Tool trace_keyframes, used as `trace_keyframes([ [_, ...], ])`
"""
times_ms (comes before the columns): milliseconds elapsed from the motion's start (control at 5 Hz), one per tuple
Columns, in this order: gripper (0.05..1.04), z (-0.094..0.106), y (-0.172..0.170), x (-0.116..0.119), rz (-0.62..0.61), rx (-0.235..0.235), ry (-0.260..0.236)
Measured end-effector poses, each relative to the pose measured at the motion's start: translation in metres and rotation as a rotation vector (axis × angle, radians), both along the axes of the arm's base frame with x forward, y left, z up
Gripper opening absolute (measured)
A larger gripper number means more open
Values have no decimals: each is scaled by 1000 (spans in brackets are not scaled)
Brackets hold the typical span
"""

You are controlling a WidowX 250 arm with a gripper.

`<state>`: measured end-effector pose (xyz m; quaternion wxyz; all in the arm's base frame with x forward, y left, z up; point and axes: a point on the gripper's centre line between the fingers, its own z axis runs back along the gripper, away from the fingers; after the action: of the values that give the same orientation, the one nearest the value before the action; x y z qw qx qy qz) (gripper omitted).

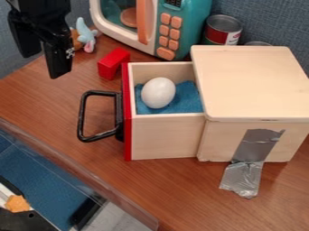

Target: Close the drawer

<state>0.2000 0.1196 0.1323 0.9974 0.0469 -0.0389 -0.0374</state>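
Observation:
The wooden drawer is pulled out to the left from its wooden box. It has a red front panel with a black loop handle sticking out to the left. Inside the drawer, a white egg rests on blue cloth. My black gripper hangs at the upper left, up and to the left of the handle and apart from it, open with nothing between its fingers.
Behind the drawer are a red block, a teal toy microwave, a can and a small plush toy. Silver tape holds the box's front to the table. A clear edge borders the table at lower left.

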Motion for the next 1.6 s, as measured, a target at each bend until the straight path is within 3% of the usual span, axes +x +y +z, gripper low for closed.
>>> trace_keyframes([
  [200,1001,-6,0,0,-22,-8,11],
  [400,1001,-23,37,-17,-84,26,3],
  [600,1001,-57,49,-19,-115,64,26],
  [800,1001,-80,45,-12,-156,9,48],
  [1200,1001,-82,37,-10,-276,-37,88],
  [1400,1001,-81,25,-6,-320,-26,84],
  [1600,1001,-90,21,-6,-338,17,86],
])
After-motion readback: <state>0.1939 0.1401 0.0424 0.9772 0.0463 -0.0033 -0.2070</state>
